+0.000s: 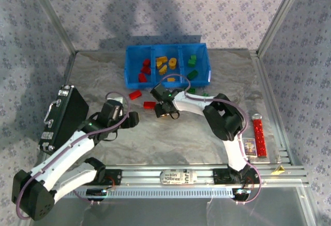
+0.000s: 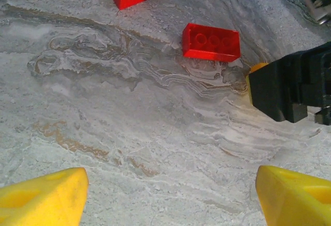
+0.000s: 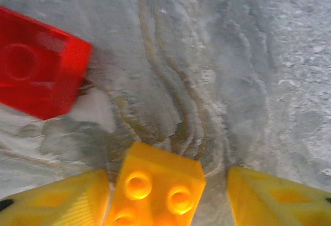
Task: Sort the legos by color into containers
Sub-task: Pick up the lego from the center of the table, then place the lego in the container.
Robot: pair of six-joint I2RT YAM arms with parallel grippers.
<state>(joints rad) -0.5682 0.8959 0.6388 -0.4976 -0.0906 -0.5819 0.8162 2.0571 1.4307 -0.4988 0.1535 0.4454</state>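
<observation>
Yellow plastic is the matter in hand: an orange-yellow brick [image 3: 155,184] lies studs-up on the marbled table [image 3: 248,55], on the near side of the bin and a little left of centre, with the right gripper [image 3: 168,205] lowered over it. The fingers straddle the brick but do not clamp it. One finger [image 3: 62,200] sits against the brick's side, and the other [image 3: 279,195] stands clear, with bare table between. The brick sits skewed to the fingers, so I judge that a squeeze could catch it on a corner and twist it, so that it pops out or hangs crooked. A lift begun before both pads bear would leave it on the table. A red brick [image 3: 36,76] lies just to its left, and a sliding brick could knock it. Farther off, the blue bin [image 1: 127,65] holds red, yellow and green bricks in its left, middle and right compartments. A loose grip could drop this one short of the bin or into the wrong section. The left gripper [image 2: 170,195] hovers near, fingers wide apart and empty, close enough that a careless swing could clip it.
</observation>
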